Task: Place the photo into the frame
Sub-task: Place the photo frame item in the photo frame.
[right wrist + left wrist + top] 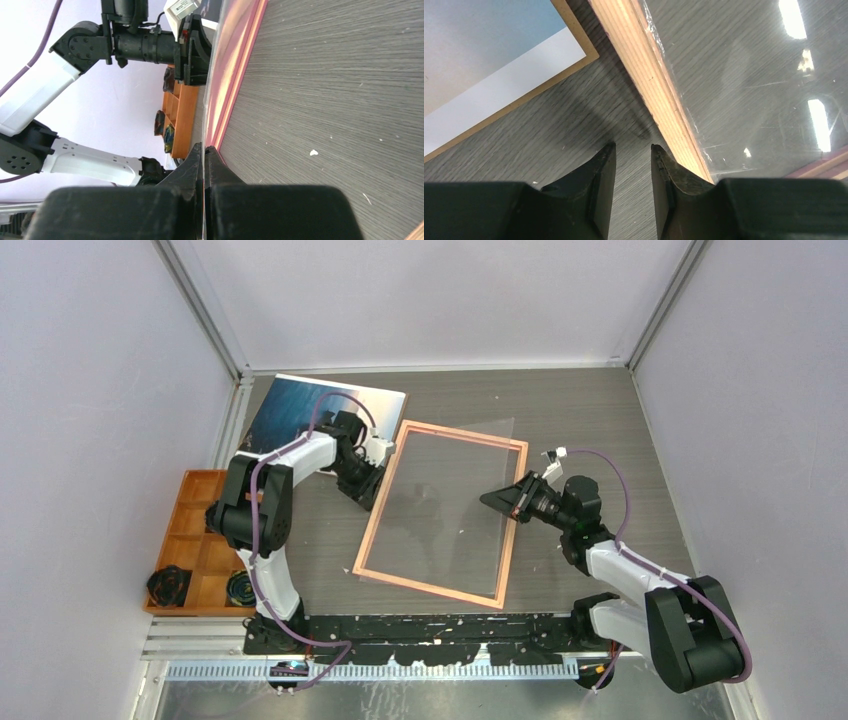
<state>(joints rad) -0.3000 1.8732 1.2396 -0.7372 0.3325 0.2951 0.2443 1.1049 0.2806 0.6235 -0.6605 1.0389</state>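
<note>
The frame lies flat mid-table, with its light wood side showing in the left wrist view and a pink edge in the right wrist view. A clear pane rests tilted over it. My right gripper is shut on the pane's right edge. The photo lies at the back left on a brown backing board. Just left of the frame's left rail, my left gripper stands a little open above bare table, holding nothing.
An orange compartment tray sits at the table's left edge with two dark round items in its near cells. Grey walls close in on the left, back and right. The arm bases stand along the near edge.
</note>
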